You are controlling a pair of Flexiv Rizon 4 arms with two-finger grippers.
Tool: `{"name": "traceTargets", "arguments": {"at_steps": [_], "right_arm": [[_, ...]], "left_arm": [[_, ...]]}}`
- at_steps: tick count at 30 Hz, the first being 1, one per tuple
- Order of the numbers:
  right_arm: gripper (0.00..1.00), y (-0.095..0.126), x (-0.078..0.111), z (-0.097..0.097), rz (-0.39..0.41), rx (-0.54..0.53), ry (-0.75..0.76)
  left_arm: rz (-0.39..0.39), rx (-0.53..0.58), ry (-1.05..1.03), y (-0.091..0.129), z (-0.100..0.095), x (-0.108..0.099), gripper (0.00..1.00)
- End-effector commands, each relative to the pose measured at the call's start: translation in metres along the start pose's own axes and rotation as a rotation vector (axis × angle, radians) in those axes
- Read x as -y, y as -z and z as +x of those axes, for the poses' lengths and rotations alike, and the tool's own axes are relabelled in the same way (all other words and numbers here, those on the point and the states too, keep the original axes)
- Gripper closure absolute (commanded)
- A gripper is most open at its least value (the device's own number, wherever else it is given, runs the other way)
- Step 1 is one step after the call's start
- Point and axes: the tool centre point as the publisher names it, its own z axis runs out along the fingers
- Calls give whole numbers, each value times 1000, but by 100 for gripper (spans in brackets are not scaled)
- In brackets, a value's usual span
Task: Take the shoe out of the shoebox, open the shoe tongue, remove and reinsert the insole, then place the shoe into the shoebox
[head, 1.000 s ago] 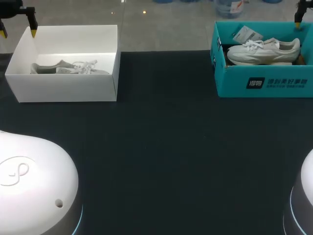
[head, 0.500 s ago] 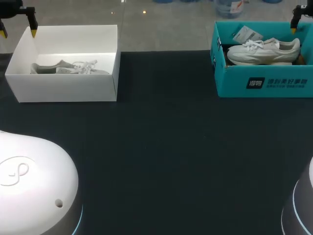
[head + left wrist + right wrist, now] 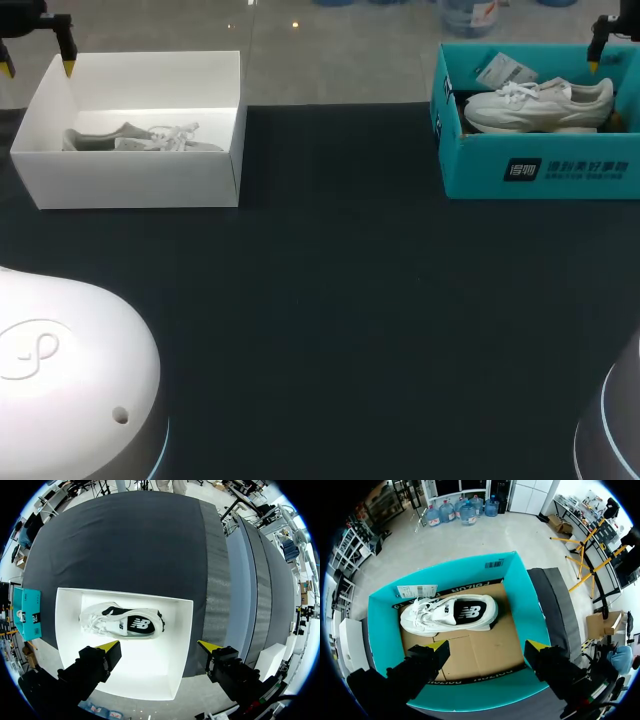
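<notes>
Left to right. The left gripper hangs above the white shoebox at the far left corner of the worktop. Its fingers are spread wide with nothing between them, and it sits where it was a second ago. The teal shoebox sits at the far right corner. Over the last second the right gripper has edged in from the worktop's right edge. It is now over the heel end of the white shoe, fingers apart and gripping nothing.

Only the right arm is moving, so the first step, lifting a shoe out of its box, appears to be starting on the teal side. No shoe has been touched yet.

Appearance:
- **Grey-white shoe**: stands sole down near the front wall of the white shoebox. It is laced, and a dark insole shows through the opening.
- **White shoe:** stands sole down on the teal box's brown cardboard floor, toe toward the worktop's middle and heel toward its right edge. The laces are tied over a closed tongue and the dark insole is still seated inside.
- **Paper tag**: lies against the box's far wall, just beside the toe.
</notes>
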Motion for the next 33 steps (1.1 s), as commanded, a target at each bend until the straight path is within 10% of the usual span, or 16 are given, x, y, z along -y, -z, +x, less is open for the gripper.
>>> {"name": "traceTargets", "arguments": {"at_steps": [1,33], "right_arm": [[0,0,0,0,0,-1,0],[0,-106,-29,-7,176,-10,94]], "left_arm": [[-2,-2,0,0,0,1,0],[-2,-2,0,0,0,1,0]]}}
